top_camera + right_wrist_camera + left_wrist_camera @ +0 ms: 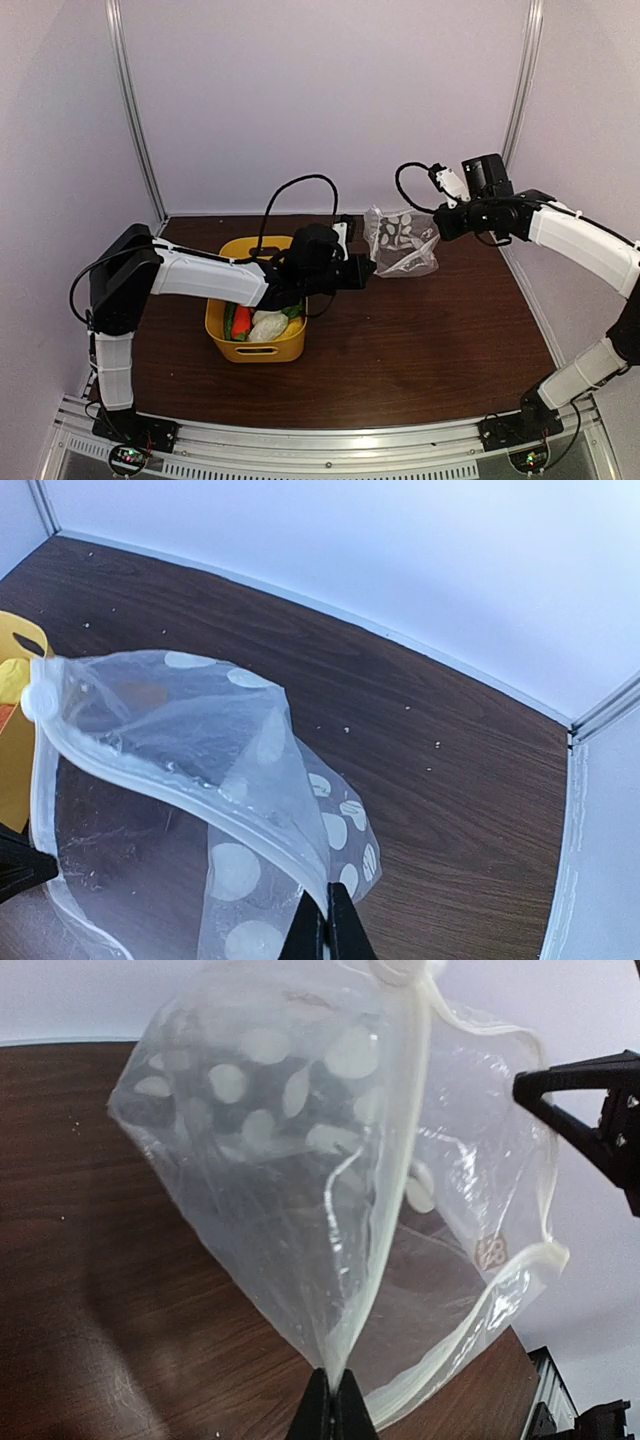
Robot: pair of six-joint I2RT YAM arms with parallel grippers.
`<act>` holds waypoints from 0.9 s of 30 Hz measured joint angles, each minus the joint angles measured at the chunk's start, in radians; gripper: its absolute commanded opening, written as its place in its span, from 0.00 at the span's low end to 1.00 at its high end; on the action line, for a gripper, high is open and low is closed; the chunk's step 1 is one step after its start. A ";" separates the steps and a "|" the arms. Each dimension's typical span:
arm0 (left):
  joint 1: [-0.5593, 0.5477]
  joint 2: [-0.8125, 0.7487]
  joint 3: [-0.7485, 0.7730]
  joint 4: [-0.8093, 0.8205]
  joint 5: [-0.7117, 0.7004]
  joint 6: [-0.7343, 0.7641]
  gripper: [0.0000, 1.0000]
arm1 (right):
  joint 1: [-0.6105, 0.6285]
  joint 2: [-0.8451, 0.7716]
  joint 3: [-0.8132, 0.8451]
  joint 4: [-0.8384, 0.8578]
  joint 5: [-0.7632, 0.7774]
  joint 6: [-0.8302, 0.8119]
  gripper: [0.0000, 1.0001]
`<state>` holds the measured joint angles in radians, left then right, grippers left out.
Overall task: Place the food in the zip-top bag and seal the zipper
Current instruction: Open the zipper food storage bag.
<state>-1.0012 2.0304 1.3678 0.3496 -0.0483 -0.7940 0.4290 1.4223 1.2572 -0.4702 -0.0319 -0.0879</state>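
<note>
Left gripper (334,1392): jaws pinched tight on the bag (400,240), gripping the zipper (400,1160) partway along one lip of the mouth.

Right gripper (325,915): jaws likewise closed on the zipper strip, partway along the other lip of the mouth.

The bag hangs between the two sets of jaws, spanning the gap from one to the other. The two lips of the mouth stand apart, and we see no food inside it.

We cannot tell whether its lower edge touches the table (420,330).

The food (258,322) – an orange-red piece, a white one and green ones – lies in the tub (285,350), behind the left jaws under that arm and well apart from the right jaws.
</note>
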 measured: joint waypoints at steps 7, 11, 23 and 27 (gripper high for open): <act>0.000 -0.001 -0.010 0.047 0.084 -0.019 0.00 | -0.004 -0.073 -0.046 0.034 0.076 -0.005 0.00; 0.000 -0.001 -0.010 0.071 0.154 -0.001 0.31 | -0.004 -0.078 -0.077 0.040 0.140 -0.023 0.00; 0.014 -0.182 -0.003 -0.296 0.251 0.238 0.66 | -0.004 -0.126 -0.132 0.049 0.225 -0.109 0.00; 0.061 -0.329 0.014 -0.537 0.146 0.375 0.82 | -0.004 -0.130 -0.136 0.051 0.230 -0.127 0.00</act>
<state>-0.9405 1.7012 1.3823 -0.1871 0.0978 -0.4187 0.4248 1.2919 1.1210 -0.4194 0.1978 -0.2146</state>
